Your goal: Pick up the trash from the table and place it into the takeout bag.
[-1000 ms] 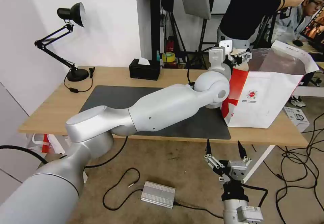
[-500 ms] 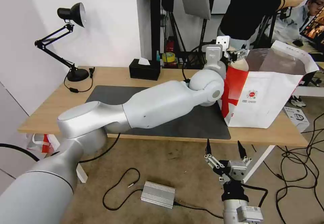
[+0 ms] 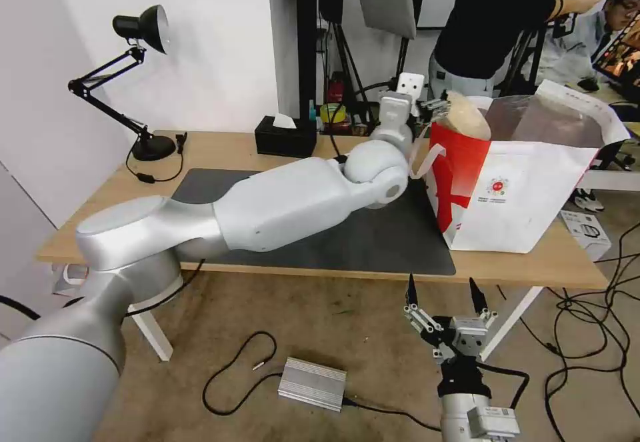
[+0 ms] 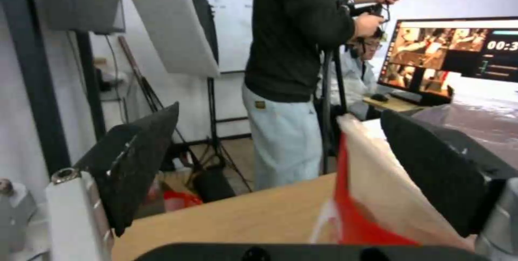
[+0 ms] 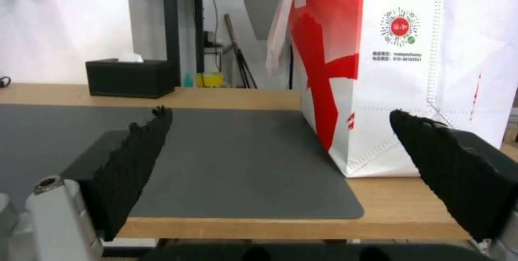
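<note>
The white takeout bag with red side panels stands open at the right end of the light-wood table. A shallow beige bowl, part of the trash, rests tilted in the bag's mouth at its left rim. My left gripper hovers open just left of that rim, apart from the bowl. In the left wrist view the beige bowl and the bag's red edge lie between the spread fingers of the left gripper. My right gripper hangs open in front of the table's front edge, above the height of its top, facing the bag.
A dark grey mat covers the table's middle. A black tissue box and a desk lamp stand along the back. A person stands behind the bag. Cables and a silver box lie on the floor.
My left arm has drawn back leftward from over the bag's mouth. The beige bowl now shows resting in the bag's opening, free of the gripper. The right arm has not moved.
</note>
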Motion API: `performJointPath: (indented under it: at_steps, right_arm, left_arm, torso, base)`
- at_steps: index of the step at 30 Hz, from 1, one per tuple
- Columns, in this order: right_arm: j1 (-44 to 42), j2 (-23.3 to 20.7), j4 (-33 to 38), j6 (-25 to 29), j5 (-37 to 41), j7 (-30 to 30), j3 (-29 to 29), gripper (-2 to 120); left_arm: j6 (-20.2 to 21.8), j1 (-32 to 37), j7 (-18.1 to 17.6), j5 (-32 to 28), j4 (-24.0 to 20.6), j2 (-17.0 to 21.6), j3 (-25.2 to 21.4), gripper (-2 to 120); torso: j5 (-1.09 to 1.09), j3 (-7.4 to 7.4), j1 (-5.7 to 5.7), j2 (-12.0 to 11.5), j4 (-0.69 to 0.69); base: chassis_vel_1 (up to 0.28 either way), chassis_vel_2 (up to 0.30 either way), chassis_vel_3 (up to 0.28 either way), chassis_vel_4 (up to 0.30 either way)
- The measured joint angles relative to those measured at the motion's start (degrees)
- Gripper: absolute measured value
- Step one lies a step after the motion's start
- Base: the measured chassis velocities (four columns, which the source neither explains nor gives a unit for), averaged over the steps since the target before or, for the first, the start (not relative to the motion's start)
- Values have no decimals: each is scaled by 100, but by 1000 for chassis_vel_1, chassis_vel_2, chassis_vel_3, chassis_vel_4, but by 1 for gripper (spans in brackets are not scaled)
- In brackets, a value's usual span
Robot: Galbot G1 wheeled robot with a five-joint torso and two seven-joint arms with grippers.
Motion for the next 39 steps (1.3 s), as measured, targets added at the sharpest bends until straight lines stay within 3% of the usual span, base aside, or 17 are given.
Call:
performJointPath:
  at_steps: [9, 19, 21, 29, 39]
  right_arm:
    - [0, 0, 0, 0, 0, 0, 0, 100]
    - [0, 0, 0, 0, 0, 0, 0, 100]
    - [0, 0, 0, 0, 0, 0, 0, 100]
    - [0, 0, 0, 0, 0, 0, 0, 100]
    - [0, -1, 0, 0, 0, 0, 0, 100]
  left_arm:
    - [-19, 27, -108, 207, -920, 687, -321, 100]
    - [-308, 241, 40, 1084, -2060, 2048, -619, 100]
    - [-313, 326, 28, 1136, -2162, 2162, -690, 100]
    - [-497, 1502, 133, 2047, -2926, 3148, -1468, 100]
    - [-531, 2677, 244, 2373, -3404, 3567, -2402, 100]
  torso:
    - [0, 0, 0, 0, -1]
    - [-1, 0, 0, 0, 1]
    - [-1, 0, 0, 0, 2]
    - [-1, -1, -1, 1, 1]
    - [2, -1, -1, 1, -3]
  base:
    - [0, 0, 0, 0]
    - [0, 0, 0, 0]
    - [0, 0, 0, 0]
    - [0, 0, 0, 0]
    - [0, 0, 0, 0]
